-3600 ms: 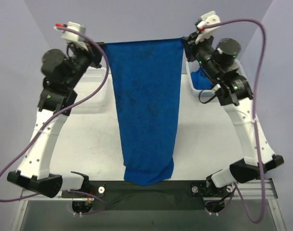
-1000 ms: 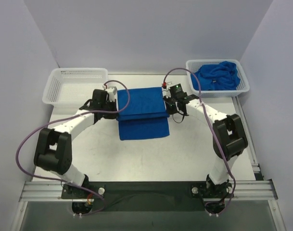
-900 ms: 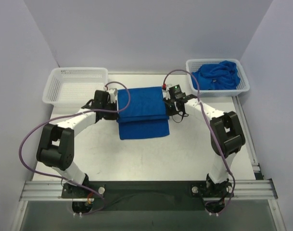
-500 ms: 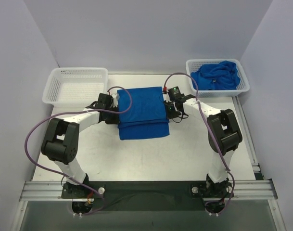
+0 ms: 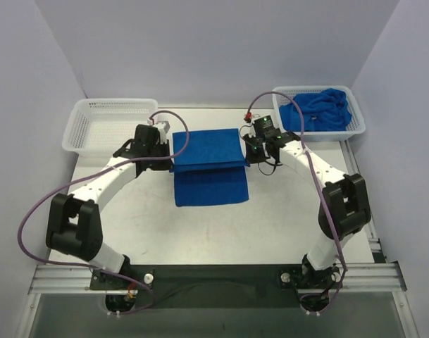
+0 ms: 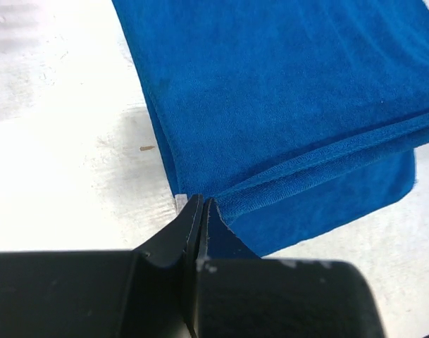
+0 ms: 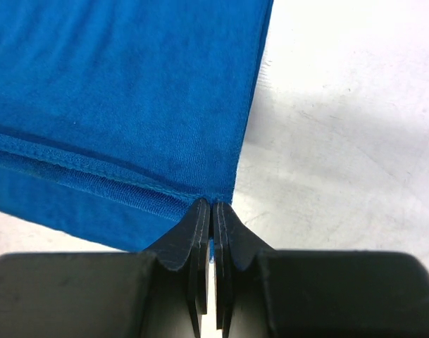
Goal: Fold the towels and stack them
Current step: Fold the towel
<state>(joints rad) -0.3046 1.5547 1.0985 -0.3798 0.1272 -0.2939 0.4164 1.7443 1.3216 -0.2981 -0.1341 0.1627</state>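
pale lavender walls [image 5: 214, 49] on 3 sides — white scuffed tabletop [image 5: 200, 232], even light

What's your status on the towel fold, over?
Left gripper and right gripper shut on towel corners. Towel part-folded, gripped edge held up off table. Nothing blocking.

In the wrist views the folded royal-blue terry towel [image 6: 284, 105] runs off frame: at 12 and 3 o'clock on the left, 12 and 9 o'clock on the right. Its pinched corners vanish inside the closed left gripper [image 6: 200, 211] and right gripper [image 7: 211, 215]. From above, the blue towel heap [image 5: 316, 109] in the white plastic mesh basket [image 5: 327, 135] at 1 o'clock cannot be counted.
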